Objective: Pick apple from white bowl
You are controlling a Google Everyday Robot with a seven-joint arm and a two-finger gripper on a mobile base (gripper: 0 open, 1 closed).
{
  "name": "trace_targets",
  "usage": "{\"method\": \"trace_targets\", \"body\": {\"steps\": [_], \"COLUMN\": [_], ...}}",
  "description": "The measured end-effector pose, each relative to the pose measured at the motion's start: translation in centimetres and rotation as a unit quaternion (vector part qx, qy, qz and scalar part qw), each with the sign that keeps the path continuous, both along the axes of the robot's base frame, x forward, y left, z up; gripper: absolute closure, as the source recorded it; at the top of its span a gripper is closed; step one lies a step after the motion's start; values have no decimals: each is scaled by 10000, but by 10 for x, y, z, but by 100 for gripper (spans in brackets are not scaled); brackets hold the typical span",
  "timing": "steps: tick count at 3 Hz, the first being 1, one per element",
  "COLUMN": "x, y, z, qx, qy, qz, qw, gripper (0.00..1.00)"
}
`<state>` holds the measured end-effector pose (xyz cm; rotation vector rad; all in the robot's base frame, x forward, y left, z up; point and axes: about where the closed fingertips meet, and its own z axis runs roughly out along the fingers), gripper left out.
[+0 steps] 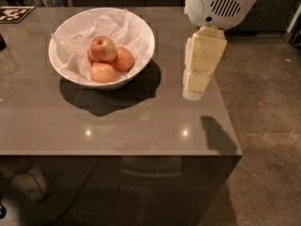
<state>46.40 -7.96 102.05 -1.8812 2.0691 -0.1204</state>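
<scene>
Camera view, one frame.

- White bowl (144, 30): upper left of frame, on the grey counter (141, 121). Lined with crumpled white paper (75, 48).
- Contents: the apple (103, 48), red with a yellow-green patch at the top, sits highest in the pile near the bowl's centre. It rests on paler orange-pink apples, one to its right (124, 59) and one below it (103, 73). A further one behind shows only as a sliver.
- Gripper (192, 94): cream-coloured, hanging tip-down in the upper right of the frame over the counter's right edge, below a white arm housing (218, 4) with vent slots. It is well apart from the bowl. Cannot tell whether it is open or closed.
- Markings: black-and-white patterned tag (10, 13) in the far upper left corner of the counter. No legible text.
</scene>
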Motion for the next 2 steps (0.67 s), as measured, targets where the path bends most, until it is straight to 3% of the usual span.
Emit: {"method": "trace_targets", "body": {"steps": [2], "x": [62], "y": [98], "z": [10], "qx": [128], "qy": [38], "qz": [589], "qw": [9982], "gripper": [0]}}
